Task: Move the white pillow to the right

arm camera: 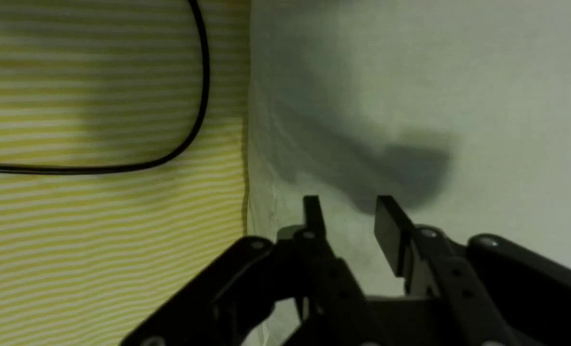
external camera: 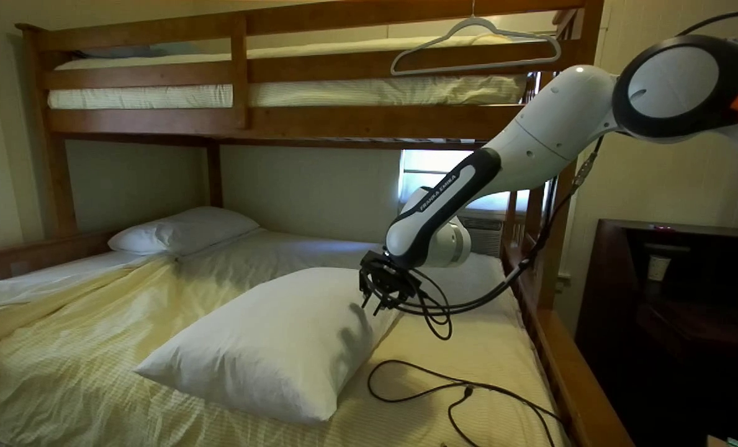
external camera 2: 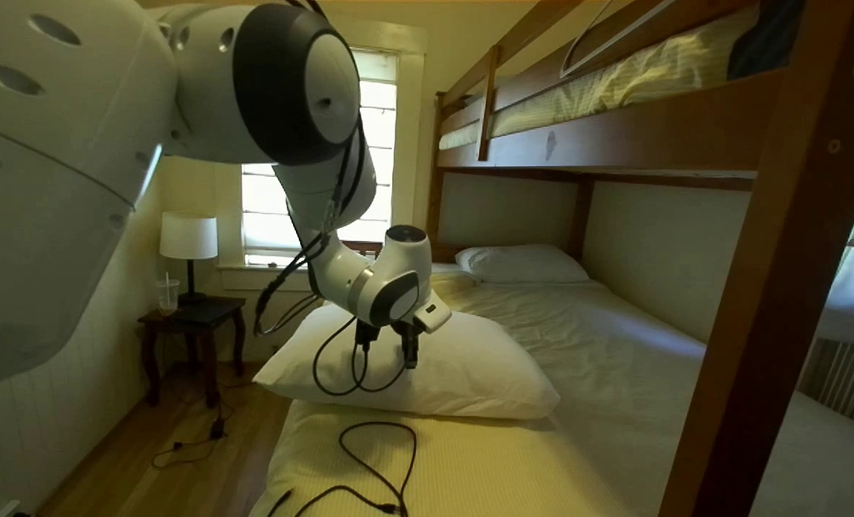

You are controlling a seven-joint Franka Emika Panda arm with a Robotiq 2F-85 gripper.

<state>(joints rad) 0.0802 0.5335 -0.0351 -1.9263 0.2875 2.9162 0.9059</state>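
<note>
2 fingers (arm camera: 313, 216) parted, the end effector (arm camera: 348, 206) hangs over the white pillow (external camera: 269, 341), near the edge facing the cable (arm camera: 206, 77).

The black two-fingered gripper (arm camera: 346, 211) points downward, its slim, flat-sided black fingers (arm camera: 390, 235) parted, with a visible gap between them. Just above the gripper sits the rounded white-and-black wrist (external camera 2: 406, 260); from there the long, smooth-shelled, jointed white-and-black arm (external camera: 552, 127) slopes up, bent along its length, to well above the gripper.
</note>
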